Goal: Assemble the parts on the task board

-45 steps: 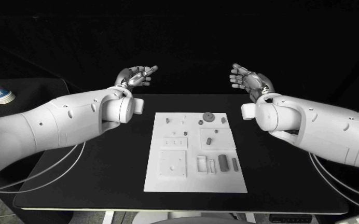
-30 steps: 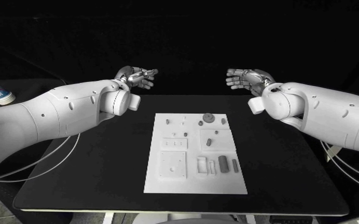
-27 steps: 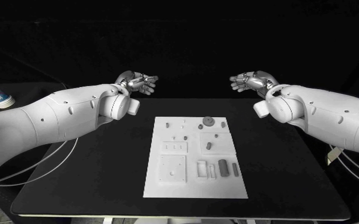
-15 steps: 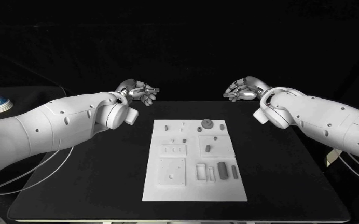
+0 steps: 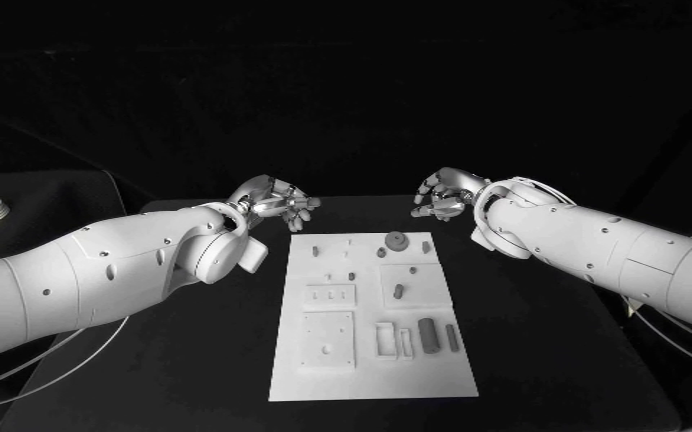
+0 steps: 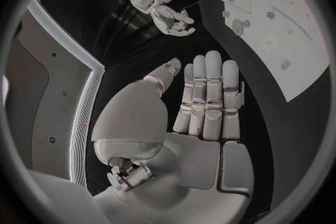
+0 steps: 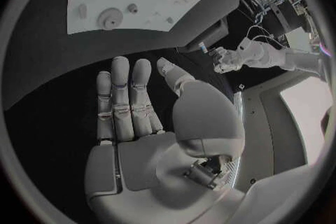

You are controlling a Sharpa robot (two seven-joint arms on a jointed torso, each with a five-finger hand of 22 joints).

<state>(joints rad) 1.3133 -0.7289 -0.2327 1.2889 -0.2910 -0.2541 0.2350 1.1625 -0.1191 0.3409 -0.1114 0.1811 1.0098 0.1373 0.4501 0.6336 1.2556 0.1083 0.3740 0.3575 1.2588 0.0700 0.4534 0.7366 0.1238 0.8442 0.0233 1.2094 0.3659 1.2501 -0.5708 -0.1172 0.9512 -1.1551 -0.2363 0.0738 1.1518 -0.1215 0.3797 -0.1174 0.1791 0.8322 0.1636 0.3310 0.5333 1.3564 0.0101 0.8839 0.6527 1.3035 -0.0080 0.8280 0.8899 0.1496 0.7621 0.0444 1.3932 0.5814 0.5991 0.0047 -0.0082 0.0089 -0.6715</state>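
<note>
The black worktop (image 5: 173, 372) carries the white task board (image 5: 372, 352) at its middle. Both hands, left hand (image 5: 277, 202) and right hand (image 5: 444, 194), hover beyond its far corners, fingers apart, empty. The small parts (image 5: 428, 333) look light, stiff, probably slippery; pinch their sides.

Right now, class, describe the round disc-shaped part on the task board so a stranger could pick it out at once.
Start at the white task board in the middle of the black table. Go to its far edge, between the two hands, right of centre: the round disc part lies there. It is the widest, darkest circle among small pegs.
</note>
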